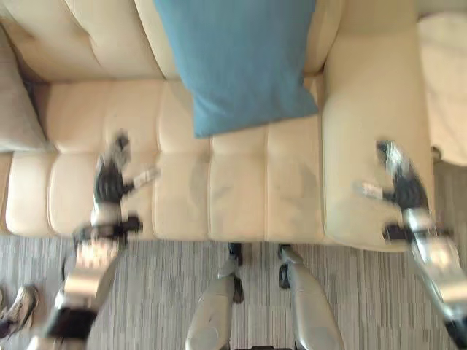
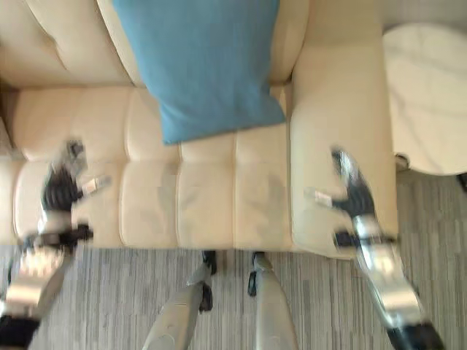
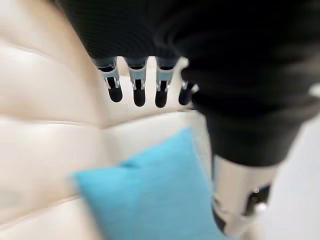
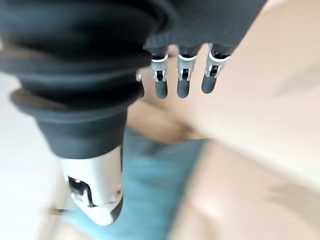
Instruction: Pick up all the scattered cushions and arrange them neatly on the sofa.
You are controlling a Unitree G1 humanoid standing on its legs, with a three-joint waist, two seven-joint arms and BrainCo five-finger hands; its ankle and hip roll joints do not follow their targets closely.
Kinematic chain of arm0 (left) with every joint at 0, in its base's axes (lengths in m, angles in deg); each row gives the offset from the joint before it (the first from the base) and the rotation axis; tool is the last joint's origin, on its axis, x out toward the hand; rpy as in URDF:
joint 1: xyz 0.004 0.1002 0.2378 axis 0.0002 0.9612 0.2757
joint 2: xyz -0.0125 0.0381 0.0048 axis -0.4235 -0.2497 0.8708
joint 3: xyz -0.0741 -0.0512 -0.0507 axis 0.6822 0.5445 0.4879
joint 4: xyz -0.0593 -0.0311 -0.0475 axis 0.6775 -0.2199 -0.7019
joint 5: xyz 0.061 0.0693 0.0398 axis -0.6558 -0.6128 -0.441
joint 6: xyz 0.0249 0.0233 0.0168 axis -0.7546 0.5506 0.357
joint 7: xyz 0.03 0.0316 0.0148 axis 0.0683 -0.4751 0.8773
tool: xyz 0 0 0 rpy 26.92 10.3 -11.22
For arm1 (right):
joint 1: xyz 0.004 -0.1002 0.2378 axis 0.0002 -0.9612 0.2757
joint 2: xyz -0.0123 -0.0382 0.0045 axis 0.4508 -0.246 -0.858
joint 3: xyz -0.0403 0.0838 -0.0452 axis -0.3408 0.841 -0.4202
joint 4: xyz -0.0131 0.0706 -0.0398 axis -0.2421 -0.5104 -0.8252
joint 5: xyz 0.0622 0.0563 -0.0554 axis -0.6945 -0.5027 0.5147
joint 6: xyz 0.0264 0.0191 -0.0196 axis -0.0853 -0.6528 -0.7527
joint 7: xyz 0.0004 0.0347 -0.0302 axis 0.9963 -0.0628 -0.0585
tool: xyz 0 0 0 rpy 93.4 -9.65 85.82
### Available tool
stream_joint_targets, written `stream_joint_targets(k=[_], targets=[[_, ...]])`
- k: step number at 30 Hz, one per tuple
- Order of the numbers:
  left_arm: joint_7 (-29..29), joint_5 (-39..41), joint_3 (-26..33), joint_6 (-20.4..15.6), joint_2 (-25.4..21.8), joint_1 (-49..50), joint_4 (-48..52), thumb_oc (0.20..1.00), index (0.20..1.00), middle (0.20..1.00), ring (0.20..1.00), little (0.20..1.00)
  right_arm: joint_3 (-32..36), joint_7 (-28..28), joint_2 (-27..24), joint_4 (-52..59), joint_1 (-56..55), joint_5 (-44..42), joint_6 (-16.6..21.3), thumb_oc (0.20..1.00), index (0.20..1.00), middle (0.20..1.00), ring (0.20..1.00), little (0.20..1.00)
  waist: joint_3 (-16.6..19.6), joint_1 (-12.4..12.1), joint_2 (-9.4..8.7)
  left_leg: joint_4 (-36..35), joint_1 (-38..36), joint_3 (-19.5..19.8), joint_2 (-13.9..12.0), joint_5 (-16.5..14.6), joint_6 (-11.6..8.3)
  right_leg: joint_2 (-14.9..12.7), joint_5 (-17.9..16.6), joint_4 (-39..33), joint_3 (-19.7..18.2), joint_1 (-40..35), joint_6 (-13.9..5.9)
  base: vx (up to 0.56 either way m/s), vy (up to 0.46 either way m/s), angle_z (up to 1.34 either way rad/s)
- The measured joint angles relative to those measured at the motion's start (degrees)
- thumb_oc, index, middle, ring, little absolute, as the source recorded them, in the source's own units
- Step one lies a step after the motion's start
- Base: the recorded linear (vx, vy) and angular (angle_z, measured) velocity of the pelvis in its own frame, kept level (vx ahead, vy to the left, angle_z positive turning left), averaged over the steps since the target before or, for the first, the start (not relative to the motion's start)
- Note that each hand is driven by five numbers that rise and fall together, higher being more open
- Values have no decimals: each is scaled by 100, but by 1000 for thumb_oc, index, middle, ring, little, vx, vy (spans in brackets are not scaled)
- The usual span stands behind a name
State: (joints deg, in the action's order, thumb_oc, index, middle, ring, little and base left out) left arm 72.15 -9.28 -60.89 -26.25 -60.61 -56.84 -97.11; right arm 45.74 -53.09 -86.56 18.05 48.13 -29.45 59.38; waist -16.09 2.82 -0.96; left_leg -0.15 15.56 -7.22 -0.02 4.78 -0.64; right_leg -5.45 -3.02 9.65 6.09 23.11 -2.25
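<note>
Cream sofa (image 1: 241, 197) fills the scene, with a blue cushion (image 1: 241, 62) propped against its backrest and a grey cushion (image 1: 16, 109) at its far left. Both hands hang empty with fingers straight, the left hand (image 1: 111, 179) over the seat, the right hand (image 1: 400, 186) over the armrest. Placing looks finished; next is probably finding another cushion on the striped floor (image 1: 160, 292).

Bright, soft daylight over sofa (image 1: 241, 189); faint shadow under cushion (image 1: 241, 62). Both hands (image 1: 109, 179) (image 1: 401, 186) motion-blurred. Wrist views: fingers (image 3: 137, 92) sharp, background out of focus.
</note>
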Motion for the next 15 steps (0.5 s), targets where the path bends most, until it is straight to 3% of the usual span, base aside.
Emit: stream_joint_targets(k=[3, 4, 5, 7, 9, 13, 14, 15], targets=[[-447, -520, -278, 145, 64, 439, -992, 1000, 1000, 1000, 1000, 1000, -108, 502, 418, -1026, -467, 258, -54, 1000, 1000, 1000, 1000, 1000, 463, 167, -135, -79, -402, -103, 15, -83, 43, -3, 78, -124, -19, -343, 7, 71, 96, -24], [-601, -751, -331, 173, 264, 524, -1383, 1000, 1000, 1000, 1000, 1000, -153, 616, 456, -1318, -564, 442, -51, 1000, 1000, 1000, 1000, 1000, 636, 264, -152, -120, -513, -276, 16, -114, 73, -77, -4, -306, 34, -482, -107, 98, 136, -51], [-647, -892, -303, 191, 469, 503, -1675, 1000, 1000, 1000, 1000, 1000, -209, 684, 494, -1485, -523, 561, -88, 1000, 1000, 1000, 1000, 1000, 683, 333, -121, -161, -637, -301, 47, -114, 76, -93, -97, -435, 42, -629, -217, 49, 83, -48], [-687, -1050, -326, 244, 899, 483, -2299, 1000, 1000, 1000, 1000, 1000, -364, 742, 587, -1962, -465, 822, -144, 1000, 1000, 1000, 1000, 1000, 819, 408, -46, -332, -962, -347, 71, -142, 118, -92, -222, -656, 8, -958, -252, 12, 48, -19], [-734, -1149, -390, 297, 1025, 594, -2380, 1000, 1000, 1000, 1000, 1000, -527, 767, 583, -2138, -501, 969, -203, 1000, 1000, 1000, 1000, 1000, 970, 463, -28, -409, -1099, -462, 92, -155, 140, -94, -243, -746, -6, -985, -256, -69, 47, -39], [-694, -1156, -430, 370, 1254, 487, -2936, 1000, 1000, 1000, 1000, 1000, -817, 699, 801, -3025, 139, 1229, -257, 1000, 1000, 1000, 1000, 1000, 1045, 428, 20, -349, -1224, -919, 49, -121, 297, -79, -756, -572, -149, -881, -597, -182, -19, -49], [-676, -1157, -436, 415, 1280, 387, -2978, 1000, 1000, 1000, 1000, 1000, -842, 671, 850, -3039, 262, 1263, -279, 1000, 1000, 1000, 1000, 1000, 1009, 434, 96, -318, -1144, -932, -41, -51, 416, -71, -695, -462, -120, -863, -717, -217, -96, -11], [-626, -1152, -431, 423, 1335, 250, -2970, 1000, 1000, 1000, 1000, 1000, -857, 666, 880, -3059, 306, 1287, -277, 1000, 1000, 1000, 1000, 1000, 958, 424, 194, -304, -1130, -892, -126, -24, 456, -34, -311, 212, -99, -709, -798, -189, -143, 12]])
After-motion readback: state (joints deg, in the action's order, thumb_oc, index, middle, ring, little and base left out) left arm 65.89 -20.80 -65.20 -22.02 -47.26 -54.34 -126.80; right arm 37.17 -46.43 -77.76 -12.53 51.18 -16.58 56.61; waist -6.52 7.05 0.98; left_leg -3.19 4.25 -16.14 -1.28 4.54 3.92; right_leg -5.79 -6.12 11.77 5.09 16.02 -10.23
